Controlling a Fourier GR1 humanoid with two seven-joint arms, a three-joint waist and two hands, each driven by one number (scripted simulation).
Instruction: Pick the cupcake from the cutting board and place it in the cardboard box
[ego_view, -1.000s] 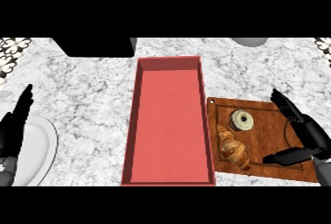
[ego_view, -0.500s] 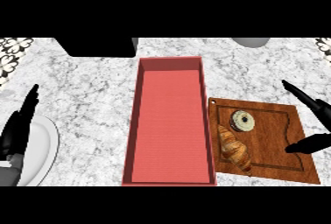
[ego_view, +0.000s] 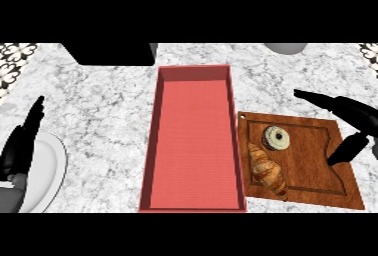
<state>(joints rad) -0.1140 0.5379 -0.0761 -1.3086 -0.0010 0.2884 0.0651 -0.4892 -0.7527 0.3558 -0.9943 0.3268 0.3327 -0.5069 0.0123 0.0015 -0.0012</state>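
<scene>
The long red cardboard box (ego_view: 193, 75) lay down the middle of the frame, its ribbed floor showing from end to end. Just right of it, edges nearly touching, sat the cutting board (ego_view: 325, 185). The cupcake (ego_view: 277, 137) stood on the board's upper half, and a croissant (ego_view: 267, 170) lay just below and left of it.

Marble worktop (ego_view: 96, 110) lay open on both sides of the box. A dark block (ego_view: 111, 52) sat by the box's upper left corner, and a grey round thing (ego_view: 286, 47) at the top edge.

The right hand (ego_view: 354, 117) hung at the right edge with fingers (ego_view: 314, 96) straight and spread, thumb down over the board's right rim, holding nothing and apart from the cupcake. Half a second before, less of it showed. The left hand (ego_view: 21, 147) rested open at the left edge beside a white plate (ego_view: 52, 170), as before.
</scene>
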